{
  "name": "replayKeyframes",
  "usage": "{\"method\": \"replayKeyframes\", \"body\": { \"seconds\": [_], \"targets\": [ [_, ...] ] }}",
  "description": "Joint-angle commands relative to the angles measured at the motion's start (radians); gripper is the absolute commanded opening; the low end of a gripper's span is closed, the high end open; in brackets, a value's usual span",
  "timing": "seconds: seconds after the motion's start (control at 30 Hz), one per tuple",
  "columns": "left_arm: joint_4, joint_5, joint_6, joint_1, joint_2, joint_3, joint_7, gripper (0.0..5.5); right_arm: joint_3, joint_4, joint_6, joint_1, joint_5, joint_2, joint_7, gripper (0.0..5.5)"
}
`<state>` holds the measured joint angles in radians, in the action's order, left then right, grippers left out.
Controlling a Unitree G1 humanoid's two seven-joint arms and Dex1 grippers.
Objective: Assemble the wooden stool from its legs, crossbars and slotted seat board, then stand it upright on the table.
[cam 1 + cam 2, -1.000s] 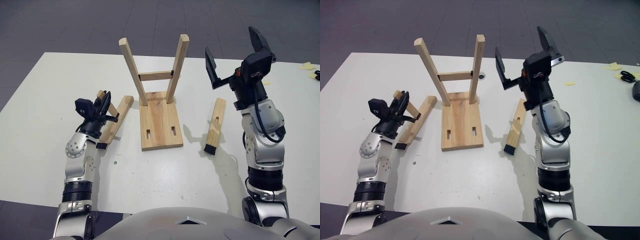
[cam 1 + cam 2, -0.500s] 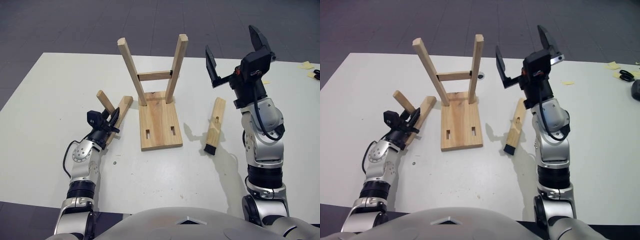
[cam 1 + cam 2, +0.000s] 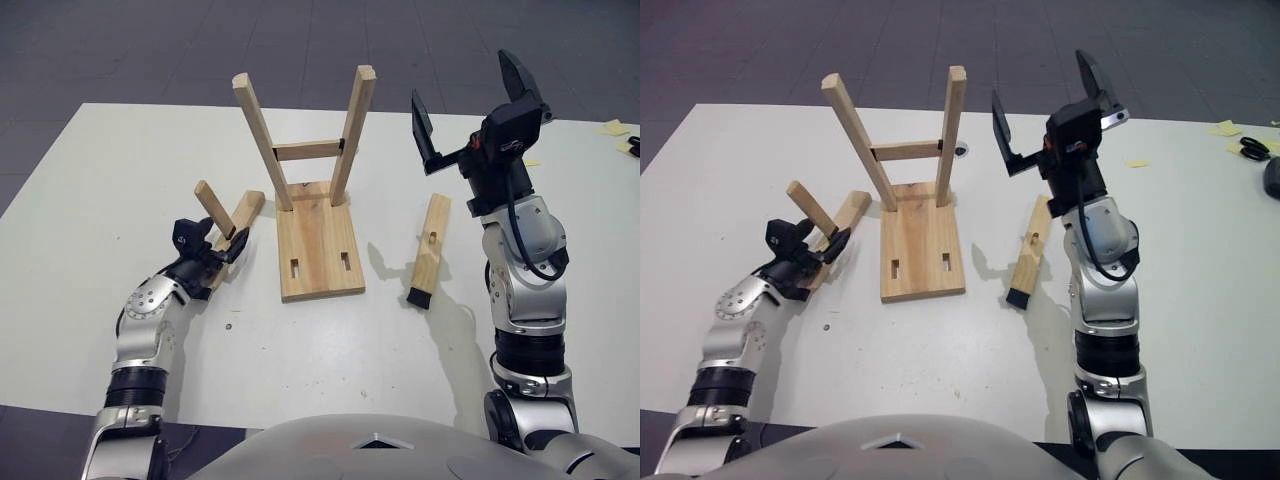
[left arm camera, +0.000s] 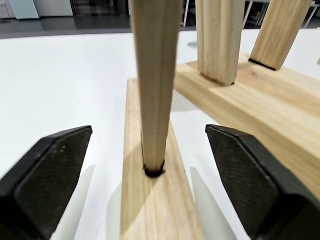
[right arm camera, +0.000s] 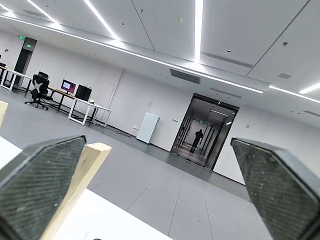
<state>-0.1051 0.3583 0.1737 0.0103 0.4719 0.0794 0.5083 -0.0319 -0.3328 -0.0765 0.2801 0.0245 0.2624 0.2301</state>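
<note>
The slotted seat board (image 3: 318,245) lies flat mid-table. Two legs (image 3: 260,135) (image 3: 355,130) stand up from its far end, joined by a crossbar (image 3: 310,151). To its left lies a loose leg (image 3: 240,218) with a short crossbar (image 3: 212,205) sticking up from it. My left gripper (image 3: 212,254) is low beside the short crossbar. It is open, with a finger (image 4: 47,175) on each side of the leg (image 4: 155,210). Another loose leg (image 3: 429,245) with a black foot lies right of the board. My right gripper (image 3: 468,105) is held high above it, open and empty.
Yellow notes (image 3: 615,131) and dark items (image 3: 1252,150) lie at the table's far right. A small dark speck (image 3: 229,325) sits in front of the left leg. A round hole (image 3: 960,152) is in the tabletop behind the stool. The table's front edge is close to my arms.
My left gripper has dropped beside the loose leg's crossbar and turned level with the table. The right arm and the wooden parts have not moved.
</note>
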Motion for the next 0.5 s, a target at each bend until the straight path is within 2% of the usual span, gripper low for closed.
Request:
{"method": "replayKeyframes", "body": {
  "seconds": [0.03, 0.13, 0.3, 0.5],
  "targets": [
    [0.264, 0.009, 0.372, 0.055, 0.127, -0.034, -0.016, 5.00, -0.008, -0.015, -0.007, -0.013, -0.008, 0.005, -0.008, 5.40],
    [0.372, 0.006, 0.534, 0.046, 0.177, -0.070, -0.010, 5.38, -0.009, -0.020, -0.008, -0.019, -0.008, 0.003, -0.011, 5.40],
    [0.419, -0.017, 0.680, 0.045, 0.225, -0.100, -0.008, 5.38, -0.007, -0.022, -0.009, -0.023, -0.008, 0.002, -0.015, 5.40],
    [0.365, -0.055, 0.682, 0.071, 0.252, -0.111, 0.003, 4.44, -0.008, -0.025, -0.008, -0.027, -0.011, 0.002, -0.021, 5.40]
  ]
}}
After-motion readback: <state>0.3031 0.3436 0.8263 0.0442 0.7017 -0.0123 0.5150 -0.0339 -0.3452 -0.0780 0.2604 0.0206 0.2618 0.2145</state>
